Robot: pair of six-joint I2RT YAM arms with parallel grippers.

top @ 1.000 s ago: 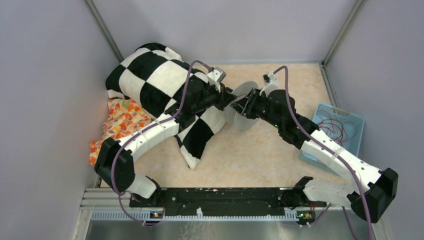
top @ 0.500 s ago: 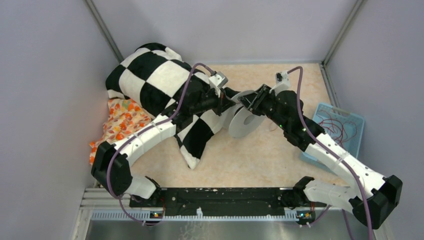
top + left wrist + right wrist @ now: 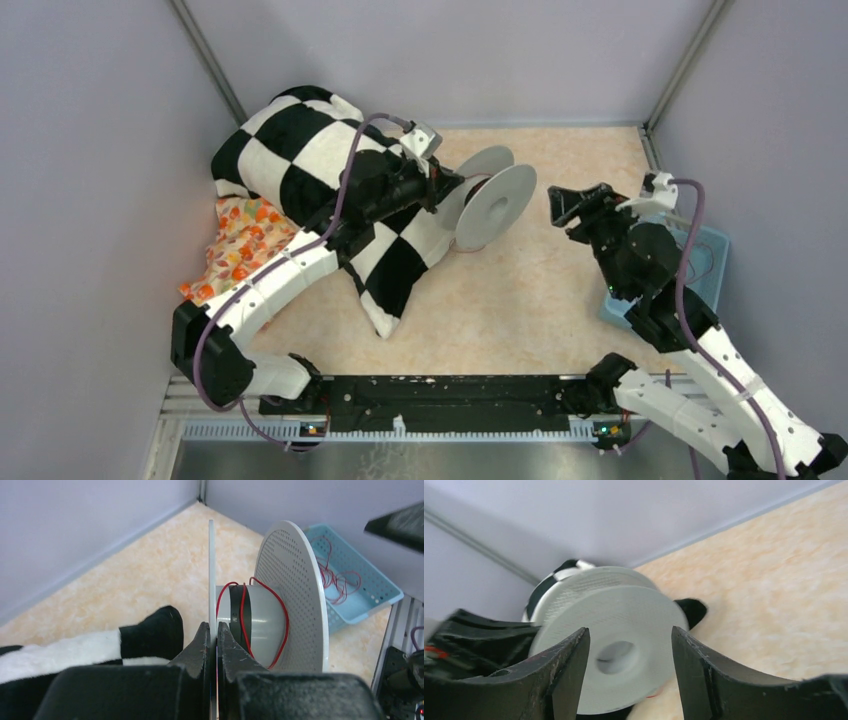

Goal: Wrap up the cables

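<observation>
R gripper had let go of the spool and backed off toward the blue basket, jaws spread and empty, vs ~1 s ago when it was right at the hub. L gripper was pinching the spool's near flange, holding it alone. Only a few turns of the cables were on the hub, the rest loose in the basket, so prob. R needs more slack from there. Tabletop was open betw. spool and R arm, but the checkered pillow crowded L and the basket rim was right under R.

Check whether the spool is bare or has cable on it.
Partly wound: a few loose turns of red cable circle the hub of the spool; most of the hub is bare.
</observation>
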